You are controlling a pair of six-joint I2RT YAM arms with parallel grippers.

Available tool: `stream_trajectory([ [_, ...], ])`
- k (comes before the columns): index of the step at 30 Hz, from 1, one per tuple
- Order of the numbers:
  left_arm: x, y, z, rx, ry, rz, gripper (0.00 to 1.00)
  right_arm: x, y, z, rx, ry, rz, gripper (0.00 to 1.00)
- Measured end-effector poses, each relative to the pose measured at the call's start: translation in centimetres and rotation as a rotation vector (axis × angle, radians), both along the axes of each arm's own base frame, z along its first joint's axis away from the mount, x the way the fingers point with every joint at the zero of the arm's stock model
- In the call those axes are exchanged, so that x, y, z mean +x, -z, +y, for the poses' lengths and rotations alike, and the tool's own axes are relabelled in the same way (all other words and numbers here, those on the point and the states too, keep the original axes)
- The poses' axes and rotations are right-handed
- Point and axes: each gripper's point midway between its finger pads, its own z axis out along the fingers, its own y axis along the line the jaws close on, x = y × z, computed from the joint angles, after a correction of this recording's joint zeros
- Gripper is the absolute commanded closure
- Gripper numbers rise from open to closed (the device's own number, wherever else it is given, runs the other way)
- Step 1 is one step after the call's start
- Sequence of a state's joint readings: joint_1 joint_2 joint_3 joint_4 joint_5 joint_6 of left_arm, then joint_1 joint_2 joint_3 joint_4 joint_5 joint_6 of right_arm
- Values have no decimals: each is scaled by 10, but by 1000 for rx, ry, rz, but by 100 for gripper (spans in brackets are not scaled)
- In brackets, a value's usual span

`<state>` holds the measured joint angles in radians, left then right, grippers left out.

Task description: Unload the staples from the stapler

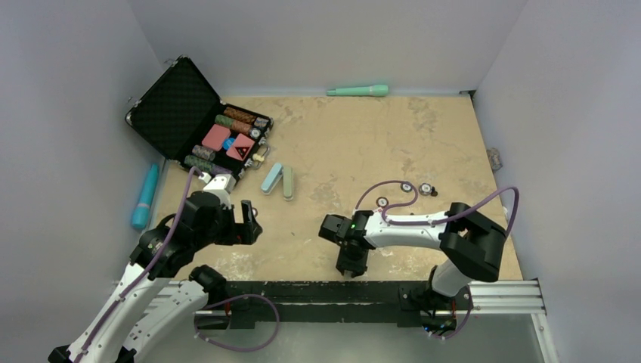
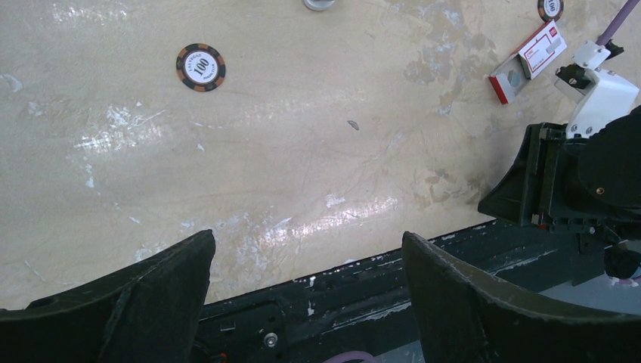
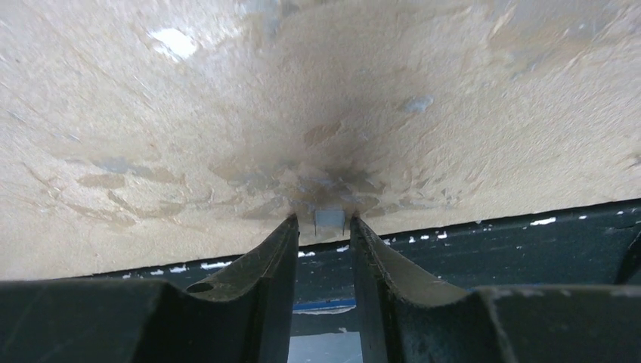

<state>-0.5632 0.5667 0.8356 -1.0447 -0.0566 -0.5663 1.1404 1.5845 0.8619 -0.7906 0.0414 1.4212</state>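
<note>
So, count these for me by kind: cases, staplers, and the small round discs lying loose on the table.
case: 1
staplers: 2
loose discs: 4
Total: 7

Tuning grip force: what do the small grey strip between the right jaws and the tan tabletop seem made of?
Small grey strip: likely metal, pale with a dull sheen; too small to be sure. Tan tabletop: hard coated board or stone-look laminate, judging by mottled veining and glossy glare.
</note>
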Motion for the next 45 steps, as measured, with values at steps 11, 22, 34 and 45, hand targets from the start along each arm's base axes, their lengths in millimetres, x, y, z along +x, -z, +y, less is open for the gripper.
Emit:
stream_trajectory([
  [11, -1, 1, 0, 2, 0, 3, 4, 11, 0, -3, -13, -5, -25, 71],
  [22, -2, 2, 2, 6, -2, 8, 4, 12, 0, -4, -12, -27, -27, 75],
  [34, -3, 2, 3, 9, -8, 6, 4, 12, 0, -3, -7, -48, -27, 74],
  [45, -3, 2, 4, 10, -10, 5, 4, 10, 0, -1, 18, -57, -33, 70],
])
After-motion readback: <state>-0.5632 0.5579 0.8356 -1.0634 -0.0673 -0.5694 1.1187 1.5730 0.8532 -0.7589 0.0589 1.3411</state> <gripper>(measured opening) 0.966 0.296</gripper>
